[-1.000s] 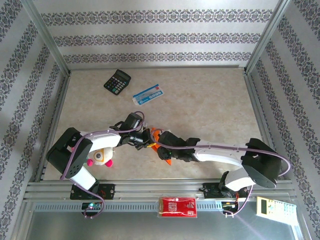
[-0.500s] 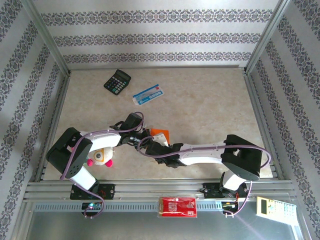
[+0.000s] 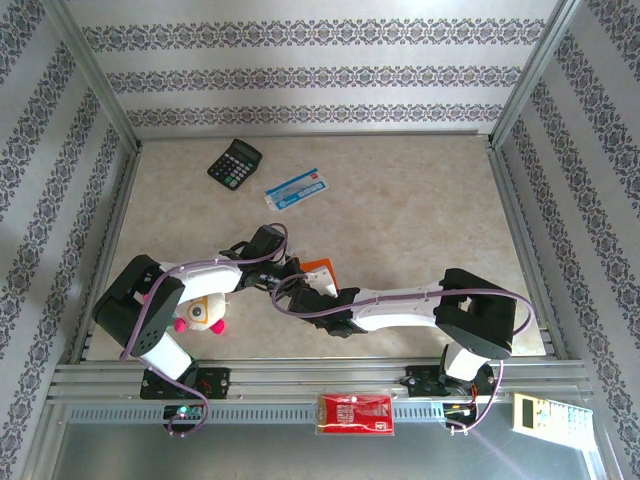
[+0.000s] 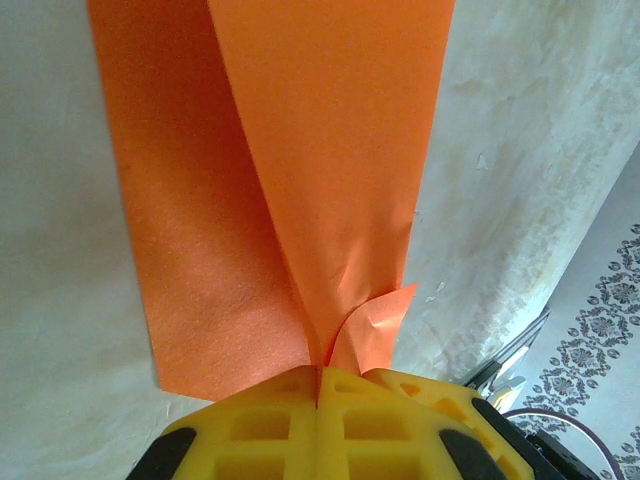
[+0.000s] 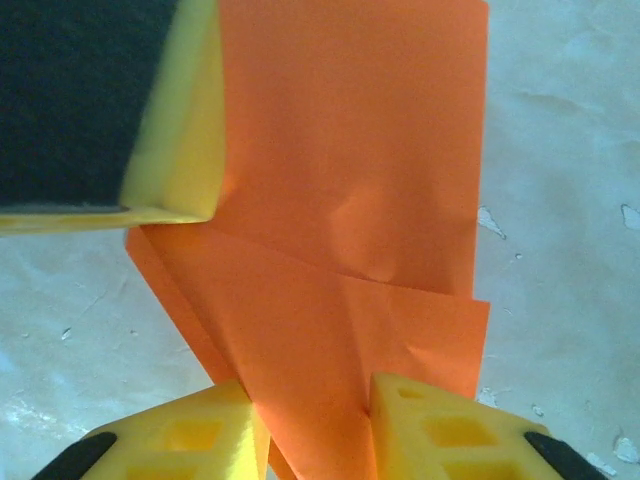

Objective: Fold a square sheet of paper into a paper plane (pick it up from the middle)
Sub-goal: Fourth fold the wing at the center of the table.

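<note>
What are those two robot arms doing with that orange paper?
They are folding it into a paper plane. The left claw is pinched shut on one end of the partly folded orange paper, near the front of the table. The right claw is open, its yellow fingers either side of the opposite end. The paper has creases but is not a finished plane yet.

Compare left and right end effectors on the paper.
Left end effector is shut, pinching the paper; right end effector is open, straddling it. Paper buckles at the left pinch; it lies creased and folded over between the right fingers. Both are yellow-tipped and at the paper.
</note>
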`<state>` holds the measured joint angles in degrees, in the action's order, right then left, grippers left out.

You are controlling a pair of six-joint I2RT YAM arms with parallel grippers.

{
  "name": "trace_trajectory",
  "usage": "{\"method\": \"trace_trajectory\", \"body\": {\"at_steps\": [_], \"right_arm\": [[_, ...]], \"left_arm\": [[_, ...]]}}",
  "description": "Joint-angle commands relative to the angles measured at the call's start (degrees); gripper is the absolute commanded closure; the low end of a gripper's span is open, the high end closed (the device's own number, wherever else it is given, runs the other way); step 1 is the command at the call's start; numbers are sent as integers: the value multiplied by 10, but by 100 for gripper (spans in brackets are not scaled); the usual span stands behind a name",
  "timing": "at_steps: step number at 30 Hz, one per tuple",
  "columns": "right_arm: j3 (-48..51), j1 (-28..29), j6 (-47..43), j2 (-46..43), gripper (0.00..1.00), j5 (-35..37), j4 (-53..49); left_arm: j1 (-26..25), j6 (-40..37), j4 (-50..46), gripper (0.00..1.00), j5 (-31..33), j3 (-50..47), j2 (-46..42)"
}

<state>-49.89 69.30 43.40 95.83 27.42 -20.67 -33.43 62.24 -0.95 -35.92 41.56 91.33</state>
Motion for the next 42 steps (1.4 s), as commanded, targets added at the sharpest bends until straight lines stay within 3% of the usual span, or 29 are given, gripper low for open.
{"method": "trace_trajectory", "body": {"at_steps": [1,34,42], "right_arm": [[-12,9,7,10,70,22,-23],[4,8,13,4,100,30,-23],[81,-15,-47,-62,100,-39,92]], "left_arm": [[-7,-3,-28,100,1,15,-12],[-7,-39,-54,100,1,32,-4],[23,-71,-95,68,7,37,-70]]}}
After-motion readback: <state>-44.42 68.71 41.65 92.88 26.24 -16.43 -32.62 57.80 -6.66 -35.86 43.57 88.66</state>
